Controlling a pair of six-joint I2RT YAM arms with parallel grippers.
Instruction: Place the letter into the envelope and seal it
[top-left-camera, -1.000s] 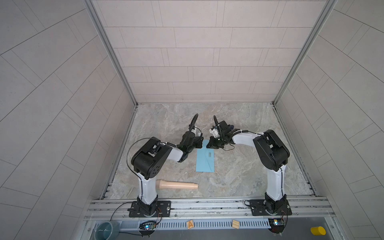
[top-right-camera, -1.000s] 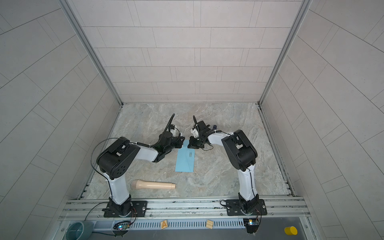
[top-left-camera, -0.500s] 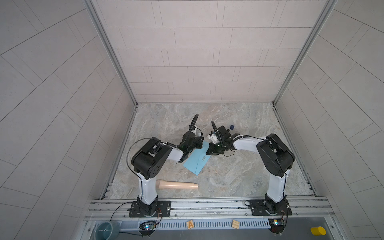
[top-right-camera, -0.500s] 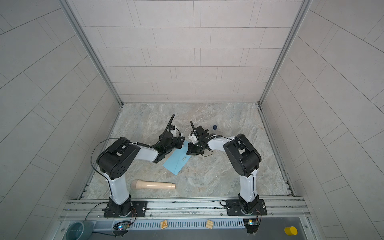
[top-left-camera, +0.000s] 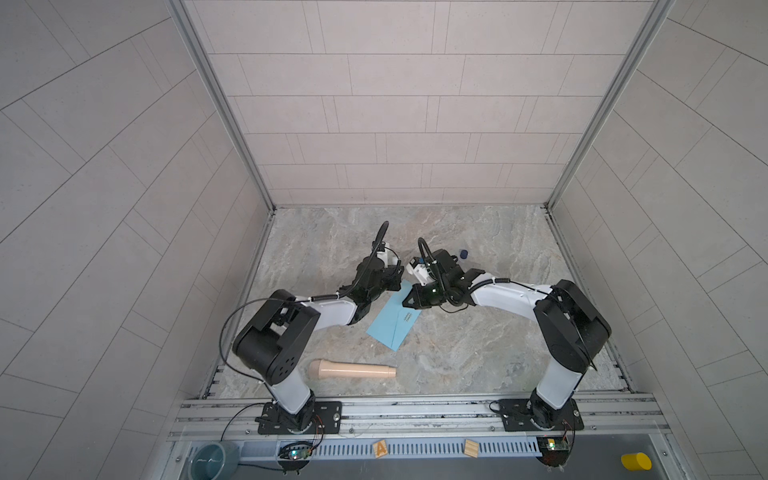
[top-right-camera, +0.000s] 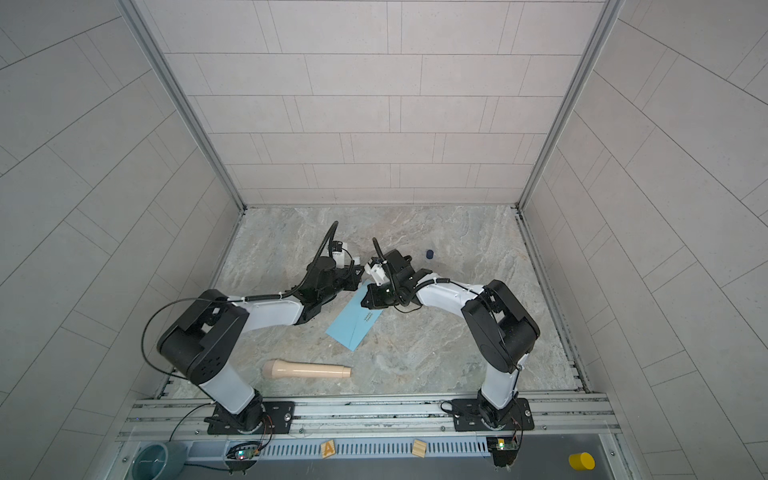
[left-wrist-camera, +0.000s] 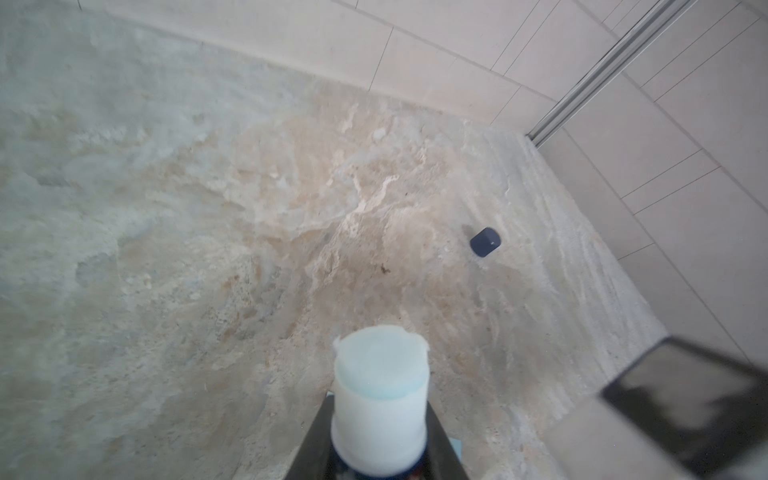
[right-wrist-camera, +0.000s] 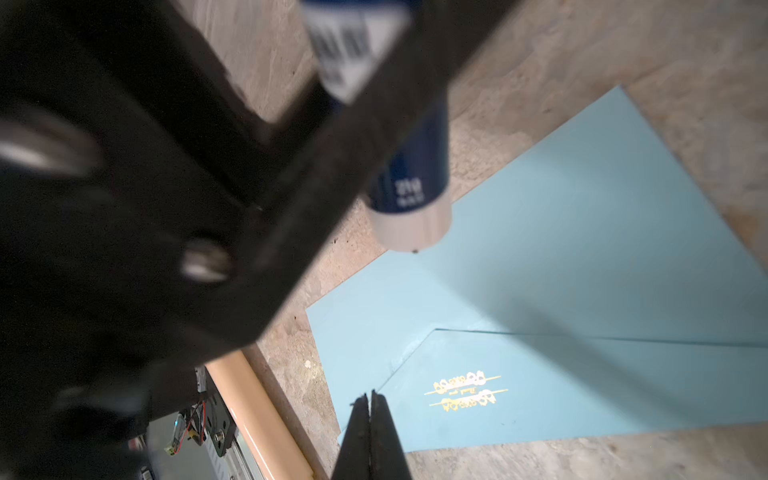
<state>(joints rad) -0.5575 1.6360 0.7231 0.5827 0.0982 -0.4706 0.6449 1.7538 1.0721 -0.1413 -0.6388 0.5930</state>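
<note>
Light blue paper envelope (right-wrist-camera: 582, 270) needs steadying by the clenched right gripper (right-wrist-camera: 369, 415) while the left gripper (left-wrist-camera: 380, 453), grasping a blue-and-white glue stick (left-wrist-camera: 380, 386), dabs its flap lightly.

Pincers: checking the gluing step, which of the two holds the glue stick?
The left pincer grips the uncapped glue stick; the right pincer is shut, empty, its tips at the light blue envelope.
</note>
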